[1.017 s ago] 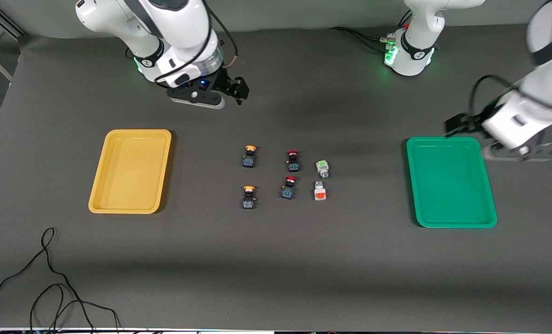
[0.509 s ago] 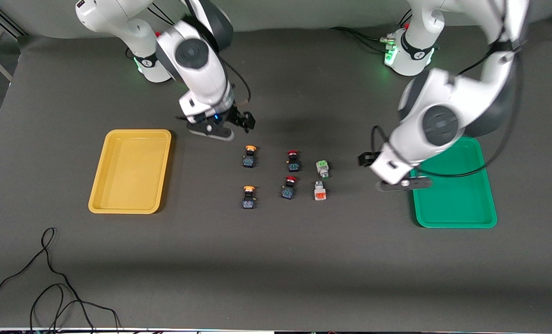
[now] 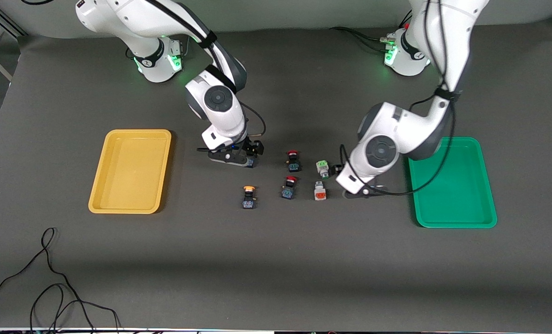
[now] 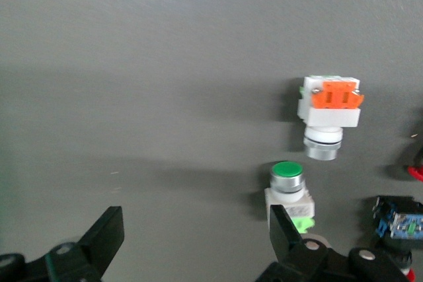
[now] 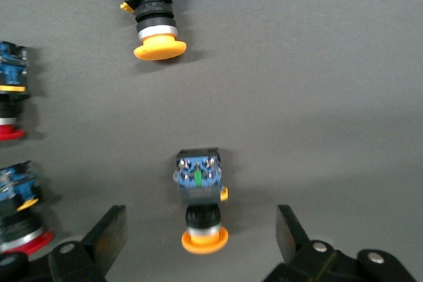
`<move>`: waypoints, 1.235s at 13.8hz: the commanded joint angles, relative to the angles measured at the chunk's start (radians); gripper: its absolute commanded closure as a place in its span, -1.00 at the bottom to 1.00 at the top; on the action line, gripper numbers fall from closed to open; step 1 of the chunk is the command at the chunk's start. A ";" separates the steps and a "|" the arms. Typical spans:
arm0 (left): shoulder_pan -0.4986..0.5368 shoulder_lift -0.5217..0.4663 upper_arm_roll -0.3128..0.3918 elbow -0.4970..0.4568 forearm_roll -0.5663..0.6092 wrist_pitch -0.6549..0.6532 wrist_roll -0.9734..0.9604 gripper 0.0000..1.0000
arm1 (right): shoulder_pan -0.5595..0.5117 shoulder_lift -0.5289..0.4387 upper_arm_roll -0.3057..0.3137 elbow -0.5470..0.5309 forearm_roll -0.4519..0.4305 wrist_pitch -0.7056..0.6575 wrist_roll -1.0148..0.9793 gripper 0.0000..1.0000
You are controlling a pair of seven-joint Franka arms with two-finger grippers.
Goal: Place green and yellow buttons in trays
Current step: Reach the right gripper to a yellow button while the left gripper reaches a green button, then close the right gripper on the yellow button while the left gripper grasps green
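Note:
The yellow tray [image 3: 130,171] lies toward the right arm's end of the table and the green tray [image 3: 450,185] toward the left arm's end. My right gripper [image 3: 232,158] is open and low over the farther orange-yellow button [image 5: 200,203], which lies between its fingers [image 5: 109,232]. The nearer orange-yellow button [image 3: 248,196] lies apart. My left gripper [image 3: 358,189] is open and empty on the green tray's side of the white buttons. The green-faced button [image 4: 289,189] lies below one fingertip [image 4: 283,229], outside the gap. The orange-red-faced button [image 4: 328,111] lies beside it.
Two red-capped black-blue buttons [image 3: 293,160] [image 3: 289,187] lie between the orange-yellow pair and the white pair. Black cables [image 3: 48,287] lie on the table's near edge, toward the right arm's end.
Both arms swung in toward the buttons and came down. The right gripper now covers the farther orange-yellow button. The left gripper moved from the green tray to beside the white buttons.

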 commanded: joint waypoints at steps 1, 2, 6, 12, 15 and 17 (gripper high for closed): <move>-0.064 0.009 0.013 -0.103 -0.005 0.166 -0.093 -0.97 | 0.006 0.068 -0.010 0.004 -0.051 0.071 0.004 -1.00; -0.070 0.018 0.013 -0.124 -0.005 0.209 -0.109 -0.97 | 0.007 0.082 -0.010 0.005 -0.052 0.083 0.004 -1.00; -0.114 0.037 0.013 -0.154 -0.005 0.274 -0.179 -0.97 | 0.008 0.099 -0.010 0.010 -0.052 0.094 0.004 -0.48; -0.078 -0.012 0.015 -0.125 -0.002 0.176 -0.157 -0.95 | 0.000 0.101 -0.010 0.028 -0.052 0.083 -0.008 0.61; -0.075 -0.012 0.013 -0.085 -0.004 0.134 -0.158 -0.95 | -0.004 0.037 -0.010 0.091 -0.048 -0.070 -0.016 0.61; -0.085 0.000 0.012 -0.085 -0.005 0.150 -0.169 -0.95 | -0.004 -0.020 -0.012 0.174 -0.037 -0.251 -0.038 0.61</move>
